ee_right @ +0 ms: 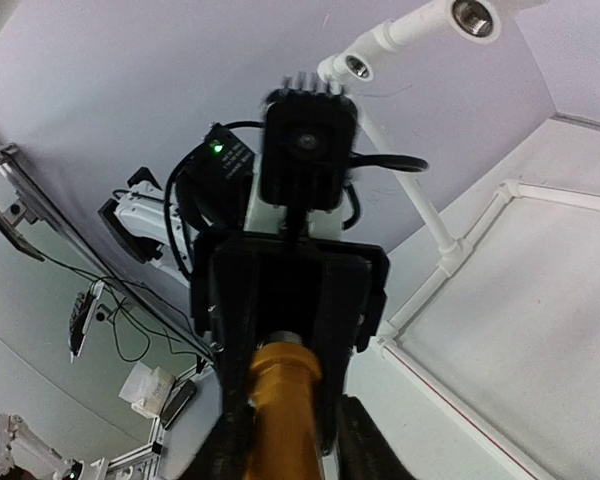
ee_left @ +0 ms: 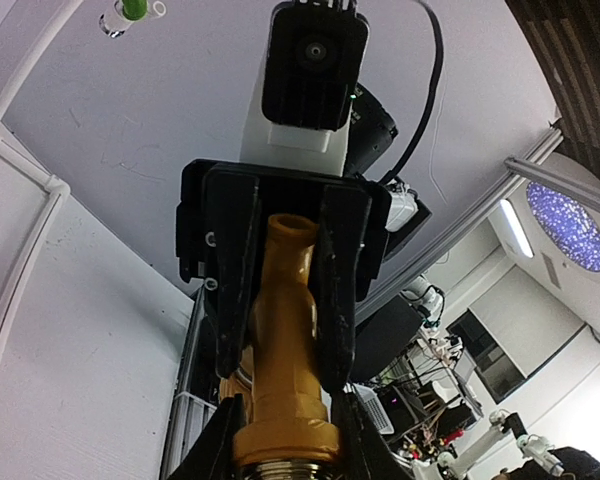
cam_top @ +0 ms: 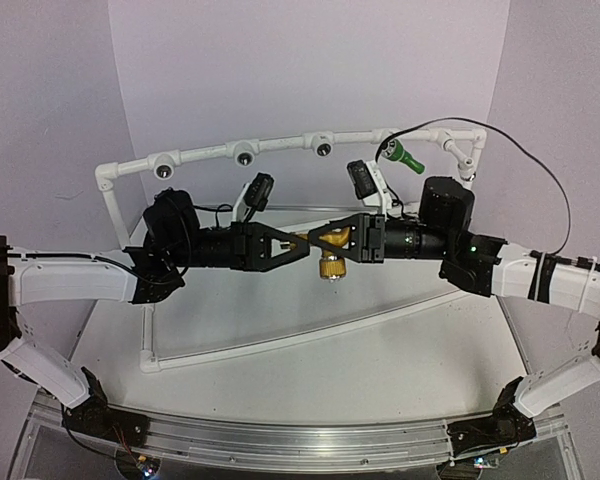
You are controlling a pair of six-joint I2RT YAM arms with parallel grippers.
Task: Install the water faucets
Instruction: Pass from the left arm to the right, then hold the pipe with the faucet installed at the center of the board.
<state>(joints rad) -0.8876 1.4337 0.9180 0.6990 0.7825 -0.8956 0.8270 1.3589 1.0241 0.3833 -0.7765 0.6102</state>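
My left gripper (cam_top: pixel 302 243) and right gripper (cam_top: pixel 320 240) both clamp the yellow-orange plastic faucet (cam_top: pixel 330 265) in mid-air, brass threaded end toward my left gripper. The green plastic faucet (cam_top: pixel 405 157) sits at the white pipe frame (cam_top: pixel 205 155).

Yellow-orange faucet (ee_left: pixel 285 340), deeper brass tone at the threaded end. Green faucet (cam_top: pixel 410 159). White pipe frame (cam_top: pixel 200 158) with dark round sockets (cam_top: pixel 244 156). Matte black fingers (ee_left: pixel 235 290), black wrist cameras (ee_right: pixel 305 150), black cables (cam_top: pixel 540 160). White arm links (cam_top: pixel 70 282) with black joints. Plain white tabletop (cam_top: pixel 380 370), no pattern; silvery rail (cam_top: pixel 280 445) along the near edge. Pale lavender backdrop (cam_top: pixel 280 70), unpatterned. Tiny green light (ee_right: pixel 216 148) on a black housing.
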